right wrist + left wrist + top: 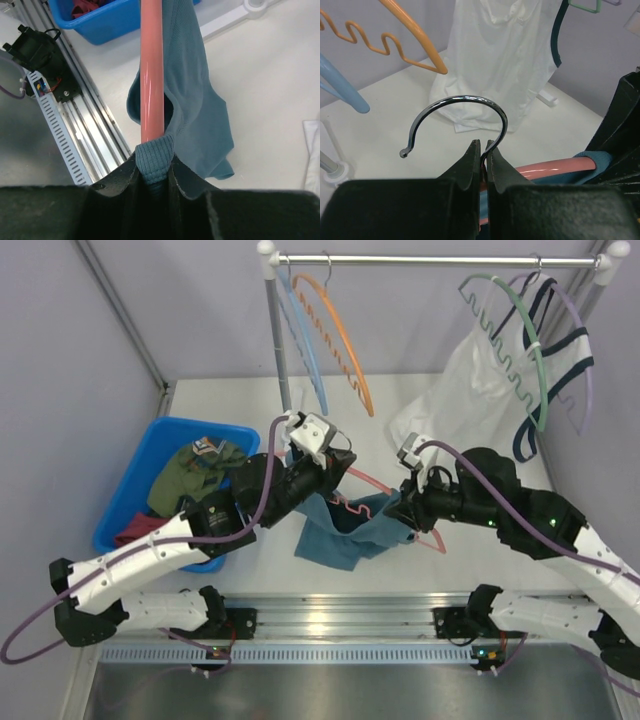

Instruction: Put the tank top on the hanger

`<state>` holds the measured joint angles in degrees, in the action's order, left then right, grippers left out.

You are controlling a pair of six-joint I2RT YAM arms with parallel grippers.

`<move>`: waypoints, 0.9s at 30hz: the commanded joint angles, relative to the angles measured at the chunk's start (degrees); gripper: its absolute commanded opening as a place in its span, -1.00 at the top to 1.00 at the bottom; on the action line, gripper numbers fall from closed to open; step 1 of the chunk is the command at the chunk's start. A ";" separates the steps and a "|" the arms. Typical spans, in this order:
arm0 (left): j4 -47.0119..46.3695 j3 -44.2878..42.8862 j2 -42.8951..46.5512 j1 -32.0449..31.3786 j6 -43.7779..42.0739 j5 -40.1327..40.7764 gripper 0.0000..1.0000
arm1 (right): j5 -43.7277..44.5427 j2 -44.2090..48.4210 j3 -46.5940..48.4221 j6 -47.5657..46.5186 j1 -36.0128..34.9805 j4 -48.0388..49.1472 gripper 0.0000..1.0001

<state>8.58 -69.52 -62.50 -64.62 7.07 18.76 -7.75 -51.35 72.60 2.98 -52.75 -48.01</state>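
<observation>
The left hand (482, 145) is shut tight on the hook stem of the salmon hanger (550, 167), held above the surface (270, 575). The right hand (154, 165) pinches the ribbed edge of the teal tank top (200, 110) against a hanger arm. One strap looks roughly on; the other seems left to do.

White-and-black arms (135, 558), purple cables (267, 475)

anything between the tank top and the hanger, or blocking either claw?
Nothing visible. The right claw pinches the tank top by its ribbed edge, right against the hanger, with fabric touching plastic. The left claw is shut on the hanger at the base of its hook.
</observation>
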 commanded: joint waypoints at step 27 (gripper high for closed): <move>1.97 -13.19 2.91 -0.33 -1.09 -0.04 0.09 | 16.26 13.38 -0.79 11.69 0.46 -6.21 1.00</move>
<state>11.46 -80.62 -60.60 -64.88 6.87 19.09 3.22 -40.12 69.04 11.09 -52.69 -54.78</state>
